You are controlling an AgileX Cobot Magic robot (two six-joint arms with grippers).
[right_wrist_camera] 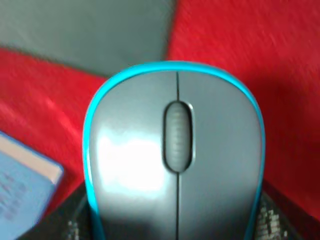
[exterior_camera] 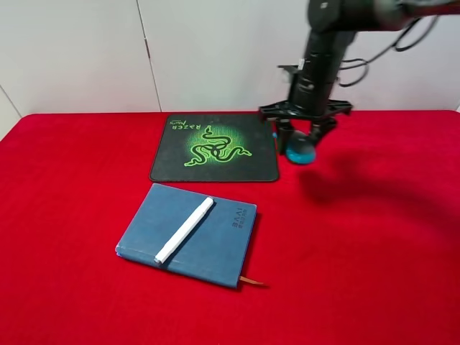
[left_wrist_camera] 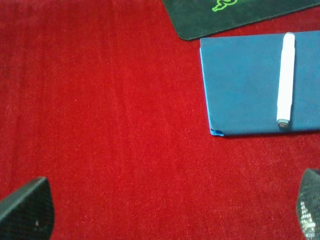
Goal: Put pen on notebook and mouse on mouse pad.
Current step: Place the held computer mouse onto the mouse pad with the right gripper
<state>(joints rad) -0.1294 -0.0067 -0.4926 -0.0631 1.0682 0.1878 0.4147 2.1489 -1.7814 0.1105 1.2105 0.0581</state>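
Note:
The white pen (exterior_camera: 185, 230) lies diagonally on the slate-blue notebook (exterior_camera: 215, 248), also seen in the left wrist view as pen (left_wrist_camera: 286, 80) on notebook (left_wrist_camera: 240, 85). My right gripper (exterior_camera: 302, 136) is shut on the grey and teal mouse (exterior_camera: 300, 149), holding it just off the right edge of the black mouse pad (exterior_camera: 172, 165). The mouse (right_wrist_camera: 175, 155) fills the right wrist view, with a pad corner (right_wrist_camera: 100, 30) beyond it. My left gripper (left_wrist_camera: 170, 212) is open over bare cloth, its fingertips (left_wrist_camera: 27, 210) well apart and holding nothing.
A red cloth (exterior_camera: 374, 251) covers the whole table. A white wall (exterior_camera: 215, 50) stands behind the table's far edge. The notebook's brown ribbon (exterior_camera: 251, 281) sticks out at its near corner. The left arm is outside the exterior high view.

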